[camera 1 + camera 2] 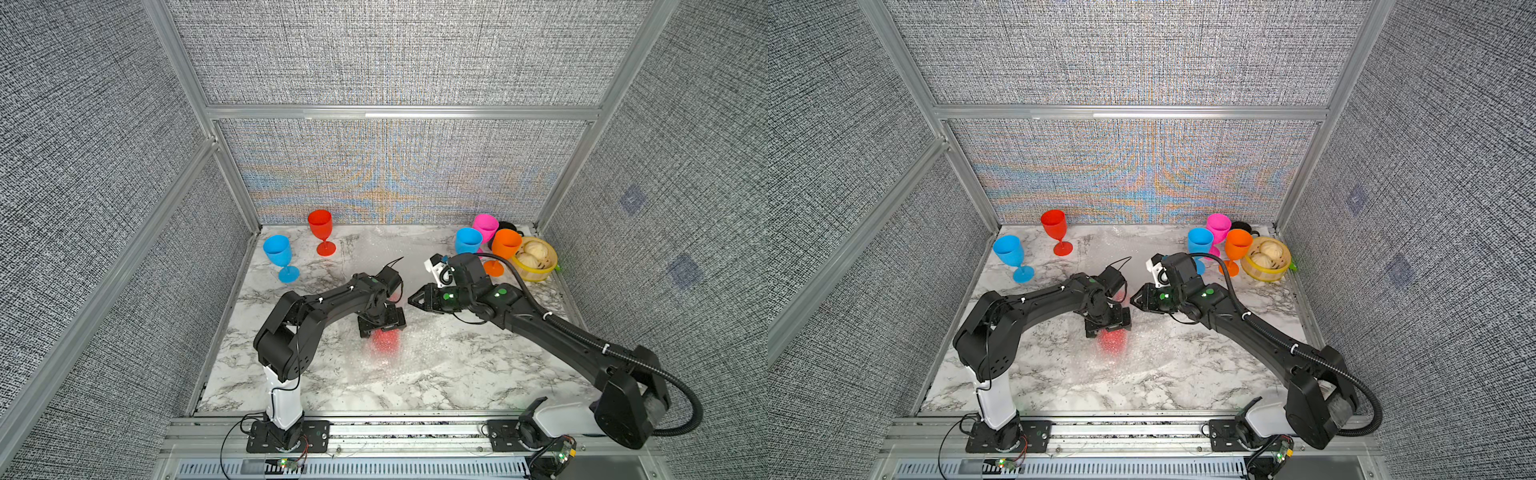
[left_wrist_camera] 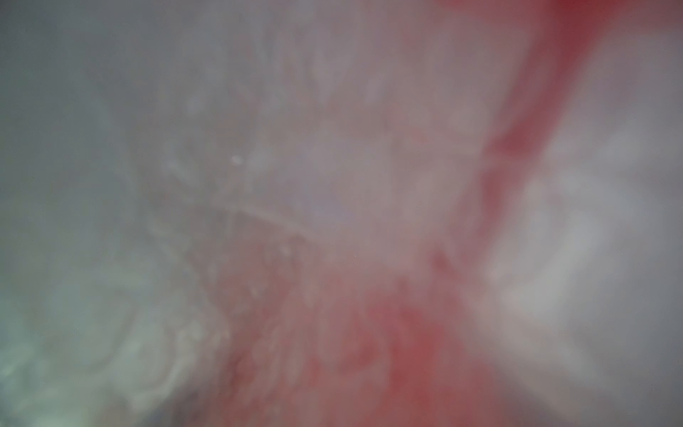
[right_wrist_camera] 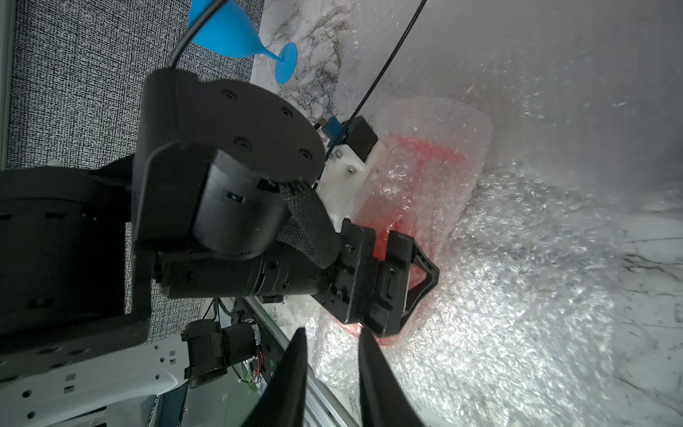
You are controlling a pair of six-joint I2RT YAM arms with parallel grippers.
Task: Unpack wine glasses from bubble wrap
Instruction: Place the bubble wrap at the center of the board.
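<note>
1. A red plastic goblet (image 1: 384, 345), swathed in clear, crinkled bubble wrap (image 3: 517, 258), lies mid-table.
2. The left gripper (image 1: 382, 326) sits directly over it; whether its jaws clamp it cannot be told.
3. The right gripper (image 3: 332, 331) hovers just right, jaws apart, empty.

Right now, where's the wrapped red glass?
The wrapped red glass lies in bubble wrap at the table centre in a top view, partly under the left pincer.
</note>
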